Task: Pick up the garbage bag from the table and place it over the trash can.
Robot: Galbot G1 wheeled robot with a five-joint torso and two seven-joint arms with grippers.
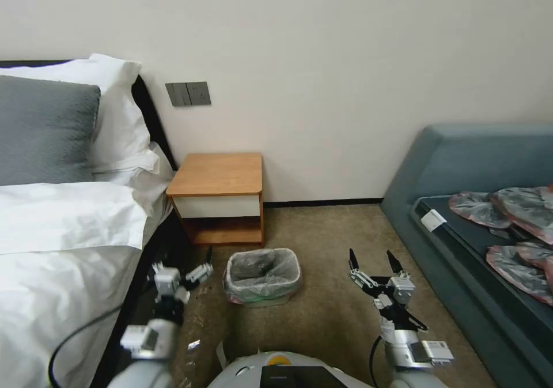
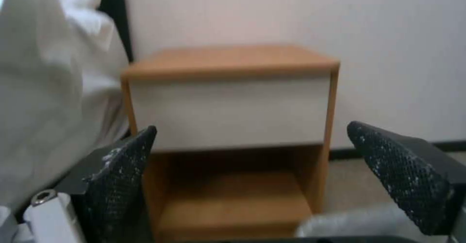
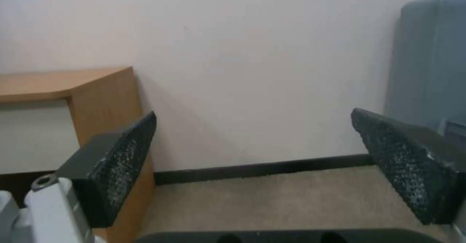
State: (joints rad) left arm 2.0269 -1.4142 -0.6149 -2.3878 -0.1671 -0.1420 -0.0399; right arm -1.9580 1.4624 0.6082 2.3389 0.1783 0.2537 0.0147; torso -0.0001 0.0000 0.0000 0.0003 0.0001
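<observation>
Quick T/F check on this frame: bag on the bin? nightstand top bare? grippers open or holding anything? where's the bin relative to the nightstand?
1. The garbage bag lines the trash can, its edge folded over the rim. True.
2. A bag lies on the nightstand top. False: the orange-brown top is bare.
3. The left gripper is shut on the bag. False: it is open and holds nothing, off to the bin's left near the bed.
4. The right gripper is open and empty, above the carpet to the bin's right. True.
5. The trash can stands on the nightstand's low shelf. False: it stands on the carpet in front of the nightstand.
</observation>
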